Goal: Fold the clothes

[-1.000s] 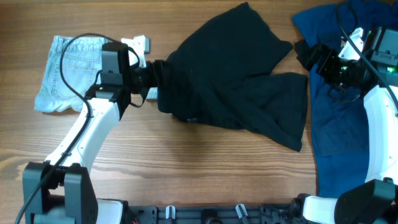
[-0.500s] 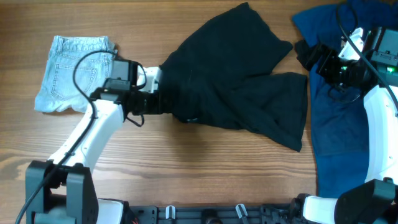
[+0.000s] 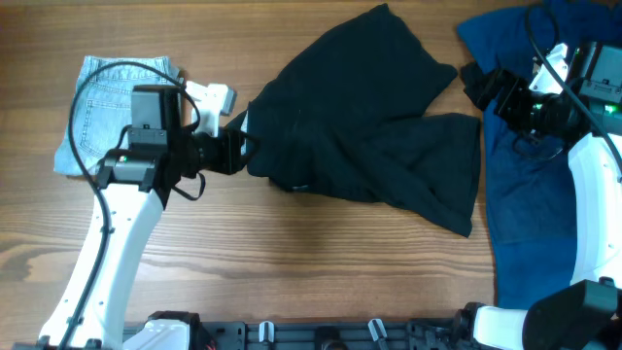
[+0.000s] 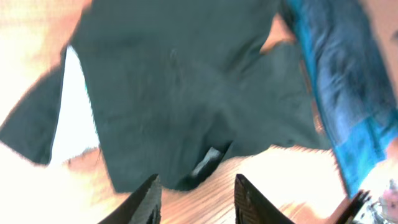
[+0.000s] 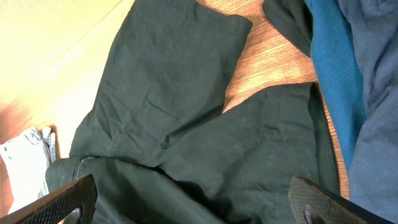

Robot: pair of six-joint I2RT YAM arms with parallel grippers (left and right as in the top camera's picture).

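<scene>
Overhead view of a wooden table with large black shorts at its middle. Spread out but rumpled, one leg reaching toward the far edge, the other fanned out to the right, creases across both.

Left of the black shorts, well apart from them: small light-blue denim shorts, lying flat, partly hidden under the left arm and its cable.

Right of the black shorts, just beside their right edge: a big royal-blue garment, loosely bunched.

At the left edge of the black shorts: the left gripper, pointing into the cloth. From its wrist camera, two dark fingers set apart with a clear gap, clamped on nothing. Black cloth just ahead of the tips, with a small white label near its edge. Contact between tips and cloth impossible to tell through the blur.

At the upper right corner of the black shorts, above the royal-blue garment: the right gripper. From its wrist camera, fingers spread wide at the bottom corners of the view, holding nothing, with the black shorts and the blue cloth below.
</scene>
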